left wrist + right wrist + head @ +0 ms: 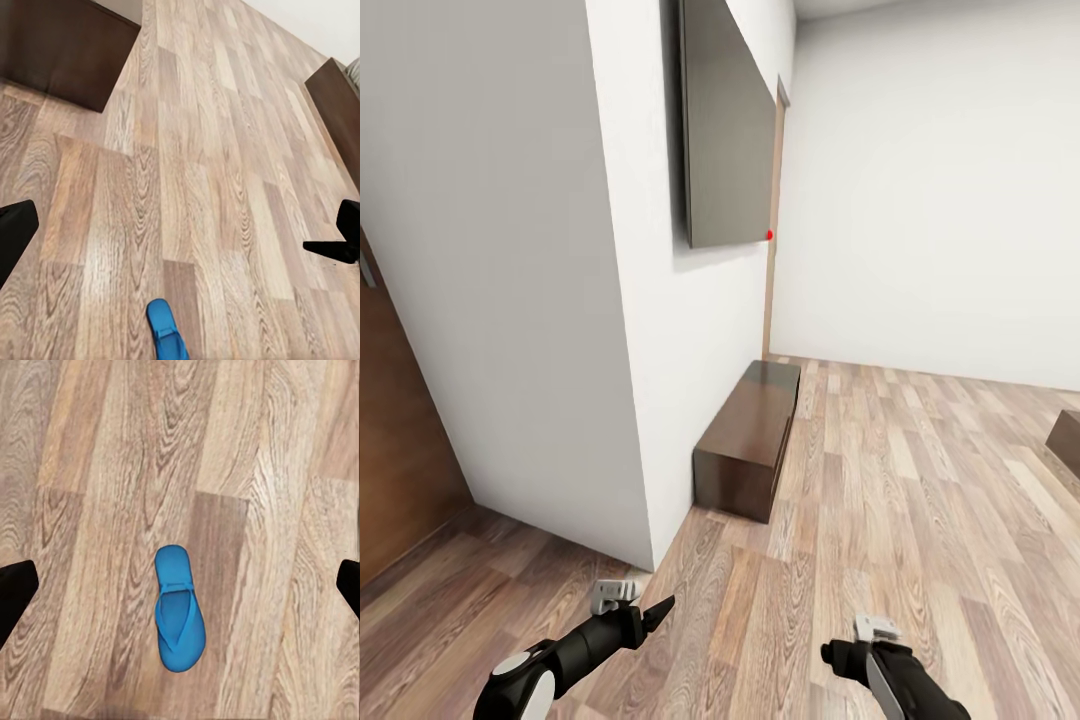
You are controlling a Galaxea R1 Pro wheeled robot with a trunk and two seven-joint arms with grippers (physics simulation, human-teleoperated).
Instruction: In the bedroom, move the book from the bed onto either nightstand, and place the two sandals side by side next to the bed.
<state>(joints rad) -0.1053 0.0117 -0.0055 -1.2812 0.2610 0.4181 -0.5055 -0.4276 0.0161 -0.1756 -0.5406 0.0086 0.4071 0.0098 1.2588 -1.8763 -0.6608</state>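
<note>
Step in hand, as judged: approach/search phase, robot on the wood-plank floor (920, 480) of the bedroom, nothing picked up yet.

Head view: wall corner straight ahead, wall-mounted TV (725, 125) above a long low dark TV cabinet (750, 435). Both arms low in frame. Left gripper (660, 610) fingertips look drawn to a point, but whether closed can't be told from this view. Right gripper (842, 655) is seen end-on; state can't be told either.

Wrist views: dark fingertips sit at opp. edges of each frame, nothing between them, which suggests both pincers are apart and empty.

Task item: one blue sandal (178, 607) lies flat on the floor, strap side up, centred under the right wrist cam. Its heel end (166, 330) also shows in the left wrist view. A dark bed-frame corner (337, 112) is well apart from it.

Next move prob. calls for: lower right arm over the sandal, grip at edge or strap, carry to bedside. Second sandal and book must be located.
</note>
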